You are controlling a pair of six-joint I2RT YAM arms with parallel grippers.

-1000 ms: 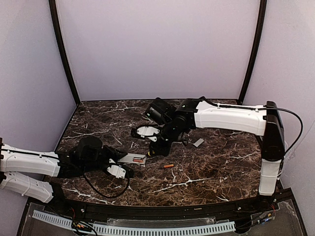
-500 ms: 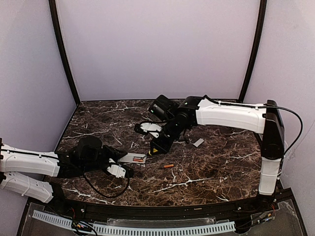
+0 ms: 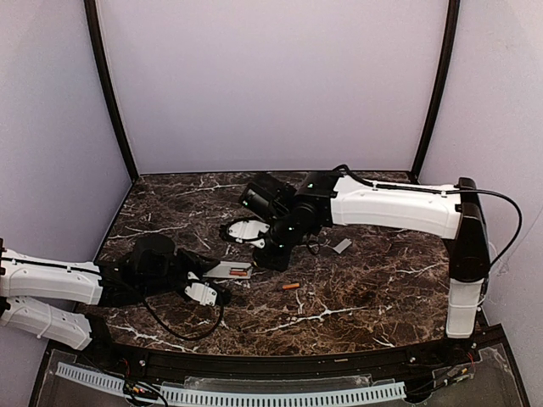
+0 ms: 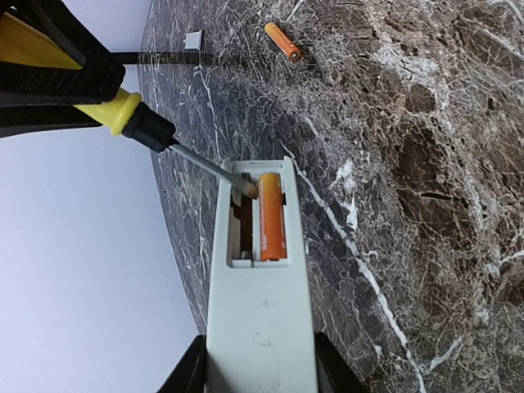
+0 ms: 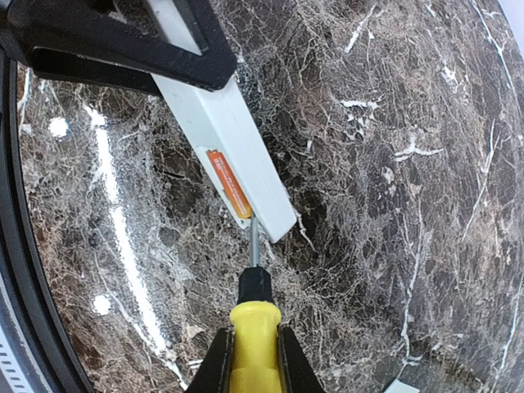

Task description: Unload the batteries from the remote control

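**Ana:** Starting with the left gripper (image 3: 204, 277), what is it doing?

**Ben:** Its two black fingers (image 4: 190, 372) press against the long sides of the slim white rectangular plastic remote control (image 4: 260, 327), pinching it near one end. The remote control is held above the dark brown, white-veined marble table (image 3: 382, 280) with its back side up. Its free end juts out past the fingertips, toward the middle of the table.

**Ana:** And the battery bay?

**Ben:** It is uncovered, at that free end and well clear of the left fingers. One small orange-copper cylindrical battery (image 4: 272, 217) sits in one slot, and the slot beside it holds nothing.

**Ana:** What about the right gripper (image 5: 252, 360)?

**Ben:** Its jaws are clamped on the yellow plastic handle of a screwdriver (image 5: 254, 327) with a black collar and a thin metal shaft. The right gripper hangs just beyond the remote control's free end without touching it. Only the shaft bridges the gap. Its tip reaches into the bay and meets the end of the seated battery, right beside the vacant slot.

**Ana:** Where is the other one?

**Ben:** A second orange-copper cylinder, the loose battery (image 3: 290, 287), lies on its side on the marble. It is off to the right of the remote control, apart from both grippers.

**Ana:** Anything else?

**Ben:** A small grey rectangular cover piece (image 3: 342, 246) lies farther right, below the right forearm and well apart from the remote control.
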